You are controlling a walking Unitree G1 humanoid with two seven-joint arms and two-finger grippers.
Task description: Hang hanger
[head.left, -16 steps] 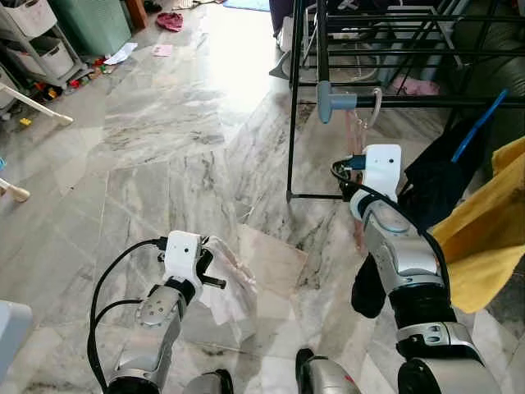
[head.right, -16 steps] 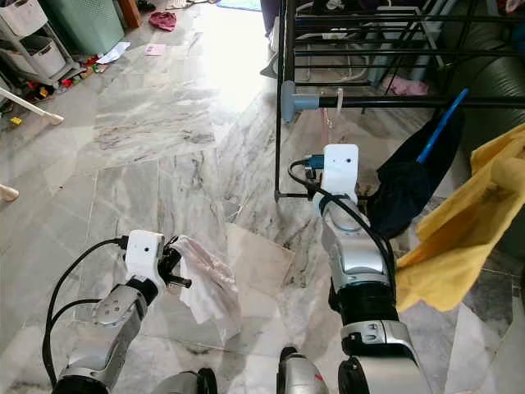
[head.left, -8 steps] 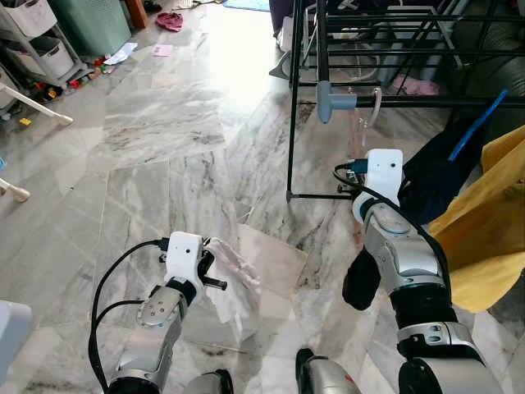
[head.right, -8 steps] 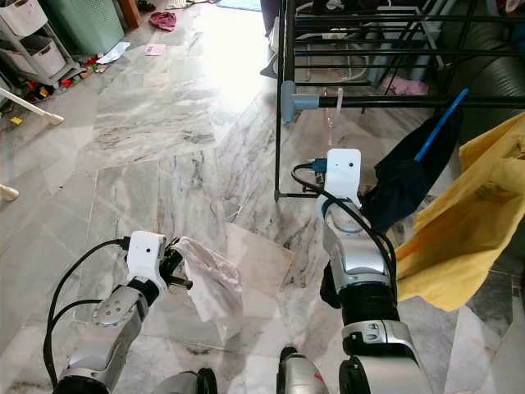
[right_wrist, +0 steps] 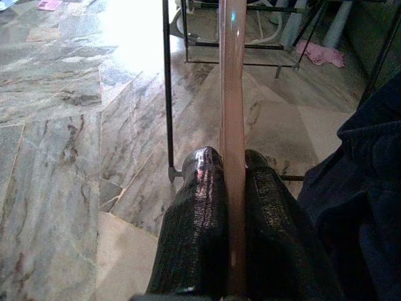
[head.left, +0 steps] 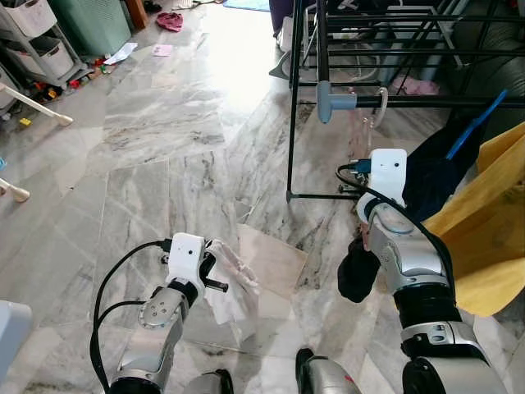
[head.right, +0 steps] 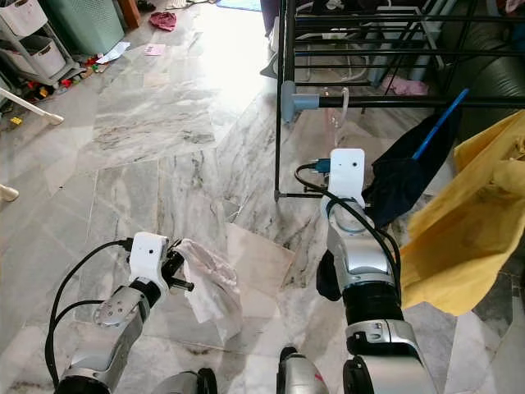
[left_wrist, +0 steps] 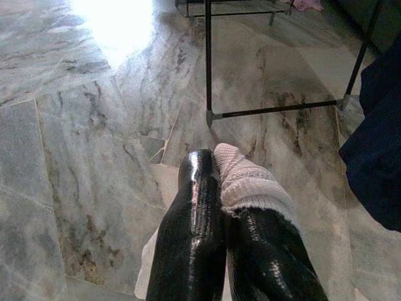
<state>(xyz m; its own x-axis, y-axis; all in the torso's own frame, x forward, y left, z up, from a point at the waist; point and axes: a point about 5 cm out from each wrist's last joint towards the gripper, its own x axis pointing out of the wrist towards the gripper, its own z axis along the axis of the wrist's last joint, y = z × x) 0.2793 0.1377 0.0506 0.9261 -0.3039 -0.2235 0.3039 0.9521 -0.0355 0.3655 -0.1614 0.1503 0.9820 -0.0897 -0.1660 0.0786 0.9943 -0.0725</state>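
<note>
A translucent pink hanger [right_wrist: 232,106] runs between the fingers of my right gripper [right_wrist: 230,158], which is shut on its stem. Its hook [head.left: 381,100] is up at the black rack's front rail [head.left: 426,102], just right of the grey-blue end cap [head.left: 331,101]; I cannot tell whether it rests on the rail. A dark garment [head.left: 358,274] dangles beside my right forearm. My left gripper [left_wrist: 216,164] is well above the floor, shut on a white cloth [head.left: 231,279].
The black drying rack [head.left: 292,115] stands ahead on the right. Navy clothing [head.left: 433,176] on a blue hanger [head.left: 476,123] and a yellow cloth [head.left: 484,238] crowd the right side. Marble floor [head.left: 164,164] stretches left; shelves and small clutter [head.left: 49,57] stand far left.
My right arm has shifted slightly right, carrying the hanger's hook closer along the rail. The dark garment has swung leftward under the forearm. The left arm stays put.
</note>
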